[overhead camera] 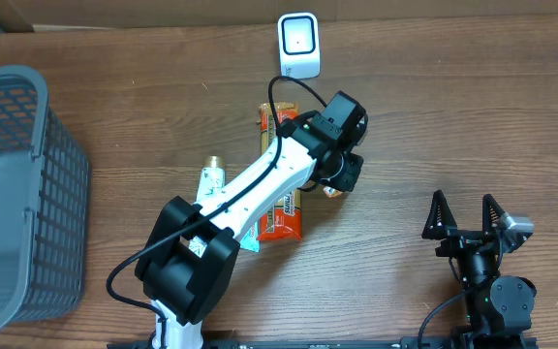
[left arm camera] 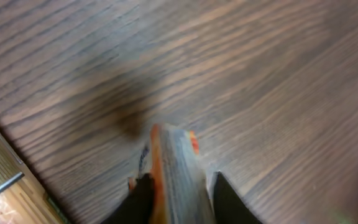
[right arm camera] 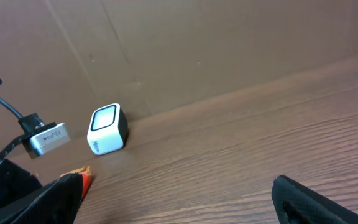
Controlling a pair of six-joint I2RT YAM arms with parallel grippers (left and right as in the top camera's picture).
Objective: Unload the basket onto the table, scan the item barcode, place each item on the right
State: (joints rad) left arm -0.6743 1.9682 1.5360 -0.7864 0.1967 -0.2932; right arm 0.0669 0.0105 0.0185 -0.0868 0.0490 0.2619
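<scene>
Left fingers (left arm camera: pixel 227 202): either side of an orange-edged packet (left arm camera: pixel 178 165) that is turned on edge; cannot tell whether they are gripping or just clear of it.
Right fingers (overhead camera: pixel 441 215): spread wide, nothing between them.
Scanner (overhead camera: pixel 298 44): on the tabletop (overhead camera: pixel 453 107) by the far edge, apart from the packet.
Basket (overhead camera: pixel 17 194): far left.
</scene>
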